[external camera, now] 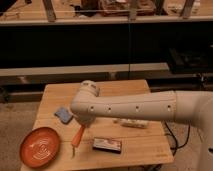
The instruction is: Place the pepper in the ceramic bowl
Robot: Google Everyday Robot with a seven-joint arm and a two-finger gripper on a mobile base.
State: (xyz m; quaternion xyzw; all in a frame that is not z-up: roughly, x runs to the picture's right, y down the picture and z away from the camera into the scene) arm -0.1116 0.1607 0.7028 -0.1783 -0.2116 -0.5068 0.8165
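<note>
Wooden table (135,150): gripper (81,126), seemingly gripping pepper (77,137), beside ceramic bowl (40,145).

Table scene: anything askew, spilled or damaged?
Nothing stands out. The pepper hangs stem-down under the gripper, above the table, right of the ceramic bowl, which sits upright with nothing in it. The blue sponge and dark box lie flat.
</note>
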